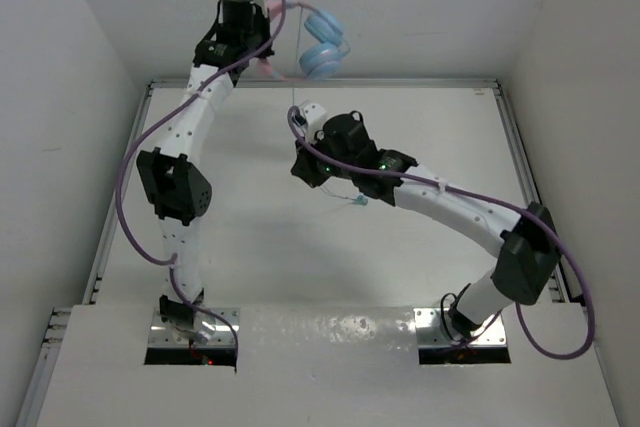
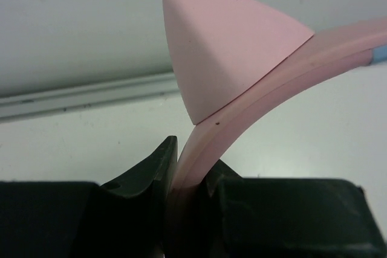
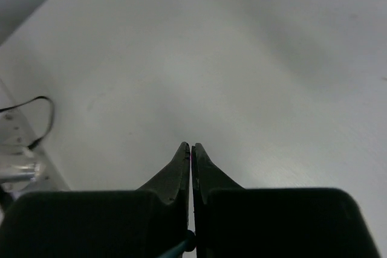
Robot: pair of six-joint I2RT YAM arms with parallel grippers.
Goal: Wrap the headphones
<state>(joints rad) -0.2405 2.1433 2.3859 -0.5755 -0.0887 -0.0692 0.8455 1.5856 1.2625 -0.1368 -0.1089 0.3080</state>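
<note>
The left gripper [image 2: 190,162] is clamped on the pink cat-eared band of the small headphones [image 1: 322,45] with 2 light blue round ear cups, held aloft by the far wall [image 1: 420,7]. Their thin teal cable [image 1: 296,77] drops near-vertically to the right gripper [image 3: 191,149], directly below and pinched together on it. Any winding would likely be the right arm's.

Top view: even, diffuse white light, only faint soft shadows under the arms on the tabletop [image 1: 420,127], and a mottled glare patch on the near panel [image 1: 340,325]. Left wrist view is bright, with the headphones [image 2: 230,52] crisp and the rail [image 2: 91,95] behind slightly soft. Right wrist view is dimmer, the right claw [image 3: 191,149] near-black against grey shading.
</note>
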